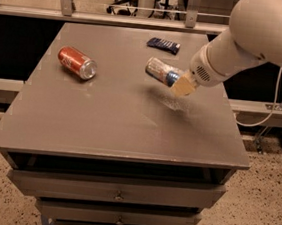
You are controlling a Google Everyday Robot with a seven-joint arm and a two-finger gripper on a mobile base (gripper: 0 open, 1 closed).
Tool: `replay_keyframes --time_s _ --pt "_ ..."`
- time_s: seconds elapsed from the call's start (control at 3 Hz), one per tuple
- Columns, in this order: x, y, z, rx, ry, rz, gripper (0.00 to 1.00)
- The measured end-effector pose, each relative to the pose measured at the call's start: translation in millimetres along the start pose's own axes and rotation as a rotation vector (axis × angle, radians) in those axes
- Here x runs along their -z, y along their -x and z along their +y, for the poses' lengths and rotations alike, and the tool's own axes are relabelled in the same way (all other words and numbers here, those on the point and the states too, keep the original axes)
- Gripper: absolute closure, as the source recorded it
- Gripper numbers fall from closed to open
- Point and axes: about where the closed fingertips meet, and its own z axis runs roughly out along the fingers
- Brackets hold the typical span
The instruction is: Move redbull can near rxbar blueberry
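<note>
Camera view: gripper point(182, 83) is just in front of the rxbar blueberry point(163, 45), jaws pinching the blue end of the redbull can point(160, 70). The can is horizontal, held clear of the table point(104, 126), near the bar but not touching. A red-orange can point(77, 62) lies on its side well left of the bar.

Dim; end effector point(182, 86) shadows right tabletop point(104, 126)

place: robot lab or office workspace | signs: grey drawer cabinet point(104, 126), speckled hard floor point(266, 208), what look like rolling chair bases point(125, 3) behind a metal rail point(115, 20), loose cable point(266, 115) at right | gripper point(183, 85): above the cabinet's right rear part, clamped on the tilted redbull can point(160, 70)
</note>
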Motion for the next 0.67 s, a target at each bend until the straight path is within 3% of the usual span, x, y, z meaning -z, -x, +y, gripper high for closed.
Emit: replay_keyframes --time_s 0.33,0.67 --pt "-12 24 -58 -0.003 -0.007 -0.048 1.0" --pt "-24 46 -84 0.026 0.01 -0.055 1.0"
